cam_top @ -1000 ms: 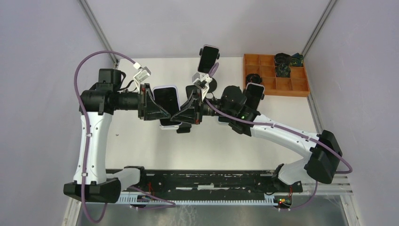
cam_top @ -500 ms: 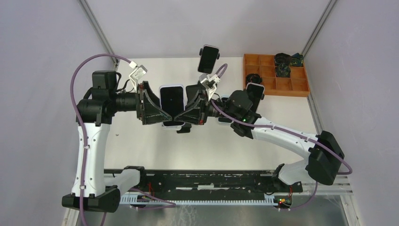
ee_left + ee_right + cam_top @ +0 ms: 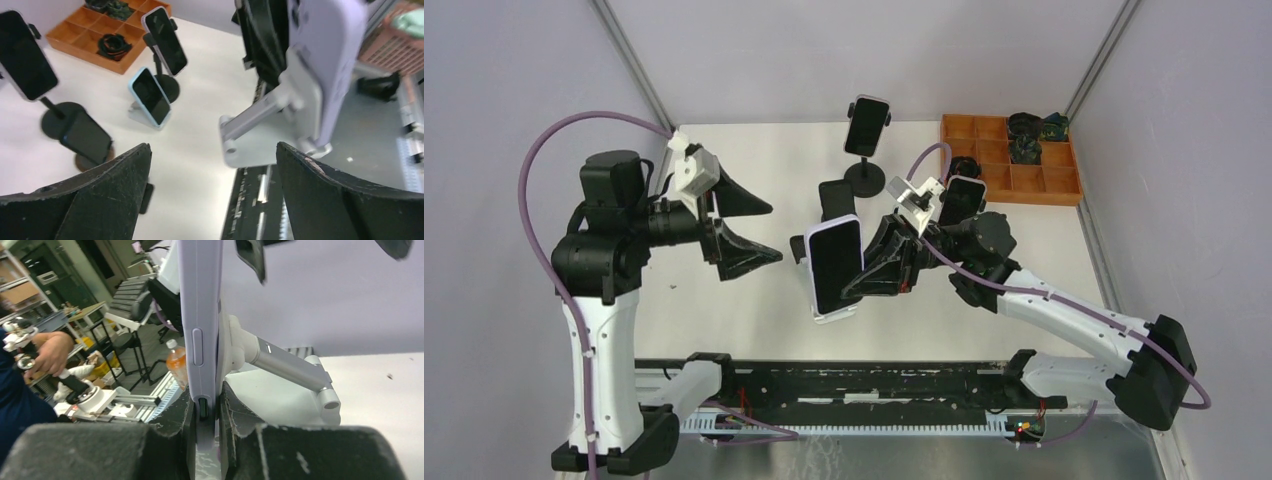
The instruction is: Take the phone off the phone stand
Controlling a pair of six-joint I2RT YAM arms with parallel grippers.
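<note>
The phone [image 3: 834, 262], in a lavender case with a dark screen, stands upright between the arms. My right gripper [image 3: 871, 278] is shut on its lower edge; the right wrist view shows it edge-on between the jaws [image 3: 205, 407]. The silver phone stand [image 3: 280, 365] still sits against the phone's back, its arm and foot [image 3: 265, 107] hanging below near the table's front edge. I cannot tell whether the foot touches the table. My left gripper [image 3: 774, 233] is wide open with nothing in it, off to the left of the phone [image 3: 320, 55].
Other phones on stands fill the back: one on a tall round-base stand [image 3: 867, 125], a dark one [image 3: 834, 198], one near the tray [image 3: 964, 198] and a light-blue one [image 3: 150, 95]. A wooden compartment tray [image 3: 1024, 183] sits back right. A black rail [image 3: 854, 380] lines the front.
My left gripper has opened, let go of the phone and risen a little. My right gripper has carried the phone, stand attached, toward the near edge.
</note>
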